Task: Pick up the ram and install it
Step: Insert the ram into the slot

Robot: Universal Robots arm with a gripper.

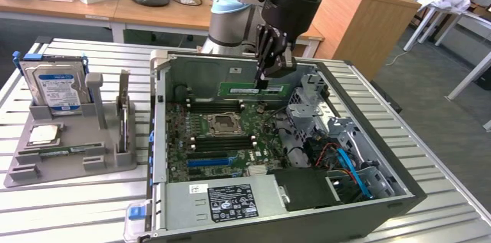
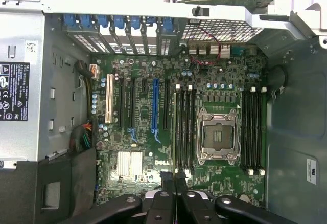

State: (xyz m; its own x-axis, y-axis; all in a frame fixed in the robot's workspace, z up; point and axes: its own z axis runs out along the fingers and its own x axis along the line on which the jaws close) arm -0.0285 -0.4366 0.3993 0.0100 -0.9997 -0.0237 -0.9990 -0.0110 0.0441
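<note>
The end effector (image 1: 263, 80) hangs above the open case (image 1: 399, 197), which lies on its side on the slatted worktop (image 1: 77, 208). Its fingers are nearly closed and pinch the ram (image 1: 254, 89) by its upper edge. The green stick is held level, long side horizontal, above the motherboard (image 1: 222, 139) and well away from the case's far wall. It is not seated in any slot.

In the wrist view the end effector (image 2: 174, 180) grips the ram (image 2: 174, 132) edge-on as a thin strip. The strip runs along the bank of slots (image 2: 186, 127) beside the empty CPU socket (image 2: 218, 134). A second bank of slots (image 2: 253, 127) lies on the socket's other side.

At the exterior view's left, a grey holder (image 1: 69, 168) sits on the worktop, close beside the case. It carries an upright hard drive (image 1: 57, 85), a square processor chip (image 1: 43, 135) and a second ram stick (image 1: 65, 151) lying flat.
</note>
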